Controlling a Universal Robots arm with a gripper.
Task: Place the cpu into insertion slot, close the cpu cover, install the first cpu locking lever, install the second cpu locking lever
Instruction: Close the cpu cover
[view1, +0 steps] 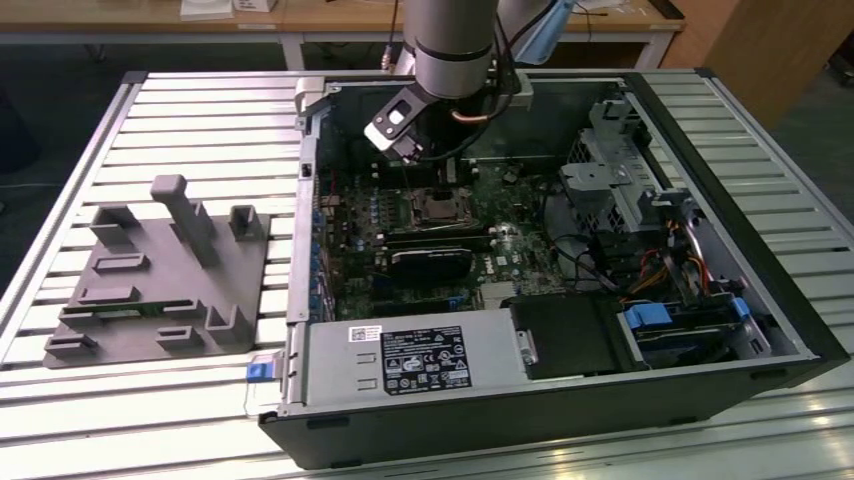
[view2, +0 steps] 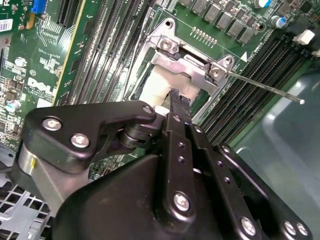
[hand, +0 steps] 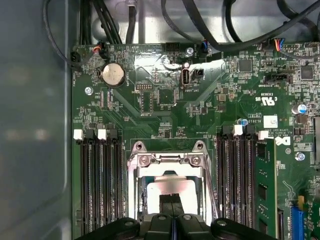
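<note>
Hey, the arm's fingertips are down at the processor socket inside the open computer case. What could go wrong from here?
1. The end effector has its closed tips right at the bright top of the cpu; pressing off-centre could tilt or scratch it.
2. The thin locking lever sticks out beside the cpu cover; a sideways move might snag or bend it.

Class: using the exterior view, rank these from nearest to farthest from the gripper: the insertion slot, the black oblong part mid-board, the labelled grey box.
1. insertion slot: just beneath the gripper, on the green board.
2. black oblong part: mid-board, beyond the slot.
3. labelled grey box: at the case's edge, along the bottom of this view.
</note>
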